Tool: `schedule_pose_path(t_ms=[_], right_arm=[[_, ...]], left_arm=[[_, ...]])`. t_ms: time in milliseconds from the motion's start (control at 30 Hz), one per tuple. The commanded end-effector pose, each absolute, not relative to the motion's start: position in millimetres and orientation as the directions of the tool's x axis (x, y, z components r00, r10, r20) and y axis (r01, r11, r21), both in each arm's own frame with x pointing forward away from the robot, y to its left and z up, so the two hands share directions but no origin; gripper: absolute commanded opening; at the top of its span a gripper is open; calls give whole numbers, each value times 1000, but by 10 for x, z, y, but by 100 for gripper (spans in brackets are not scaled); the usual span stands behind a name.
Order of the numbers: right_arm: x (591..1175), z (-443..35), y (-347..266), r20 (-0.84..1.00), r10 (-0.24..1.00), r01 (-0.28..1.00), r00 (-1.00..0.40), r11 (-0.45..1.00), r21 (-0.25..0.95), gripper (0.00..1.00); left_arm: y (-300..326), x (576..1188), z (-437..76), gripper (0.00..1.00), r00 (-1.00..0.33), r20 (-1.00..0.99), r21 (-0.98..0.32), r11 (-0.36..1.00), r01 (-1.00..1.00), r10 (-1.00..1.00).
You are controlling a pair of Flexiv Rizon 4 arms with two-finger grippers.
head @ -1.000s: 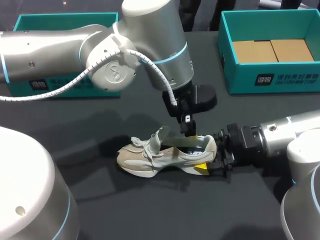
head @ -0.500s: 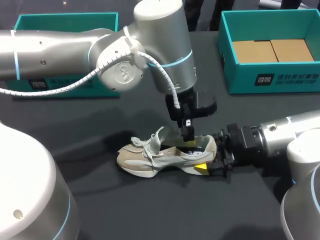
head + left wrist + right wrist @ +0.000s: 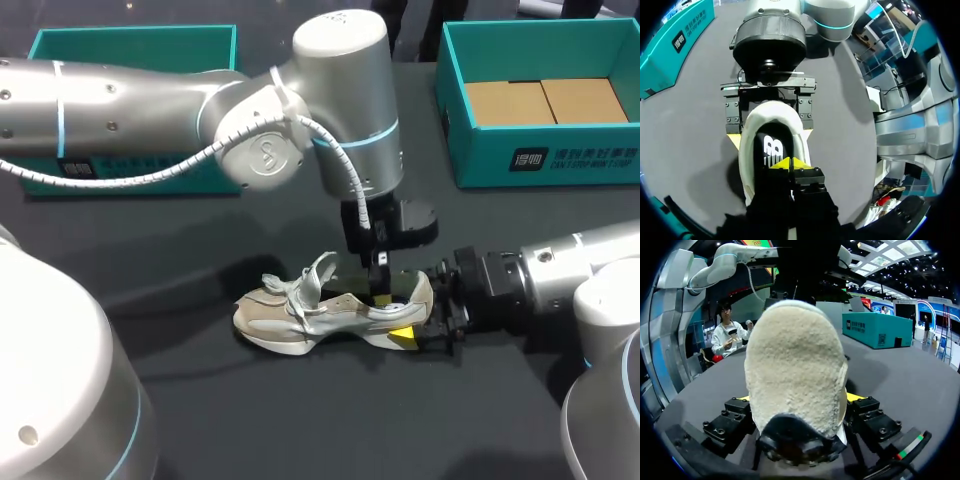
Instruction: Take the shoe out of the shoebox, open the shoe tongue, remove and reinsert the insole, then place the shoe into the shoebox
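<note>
A beige sneaker (image 3: 300, 315) lies on its sole on the dark table, toe to the left, tongue and laces pulled up. My right gripper (image 3: 420, 325) holds its heel from the right, a yellow-tipped finger on either side; in the right wrist view the fuzzy heel (image 3: 795, 375) fills the space between the fingers. My left gripper (image 3: 380, 292) comes down from above with its tips shut together inside the shoe's heel opening. In the left wrist view those tips (image 3: 790, 163) rest over the black insole (image 3: 772, 150), with the right gripper (image 3: 771, 136) beyond the heel.
A teal shoebox (image 3: 455, 110) with brown cardboard inside stands at the back right. Another teal box (image 3: 130, 45) sits at the back left, partly behind my left arm. Bare dark table lies in front of the shoe.
My left arm has shifted right and lowered, and its shut tips have sunk into the shoe's heel opening. The shoe and the right gripper have stayed put.
</note>
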State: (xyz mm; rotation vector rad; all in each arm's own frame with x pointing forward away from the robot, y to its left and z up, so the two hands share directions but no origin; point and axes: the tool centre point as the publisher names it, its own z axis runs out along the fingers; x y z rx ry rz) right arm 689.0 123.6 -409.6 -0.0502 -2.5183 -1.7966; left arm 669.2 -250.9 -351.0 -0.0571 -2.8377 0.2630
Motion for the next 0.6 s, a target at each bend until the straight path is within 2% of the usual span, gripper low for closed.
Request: schedule_pose_path(t_ms=[33, 600], right_arm=[[6886, -4104, 1233, 58, 0, 55, -998, 330, 942, 0], [6886, -4104, 1233, 58, 0, 55, -998, 330, 942, 0]], left_arm=[[-2528, 6698, -3616, 0, -955, 292, -167, 986, 8, 57], [-2237, 6616, -3836, 0, -951, 307, -93, 996, 10, 38]])
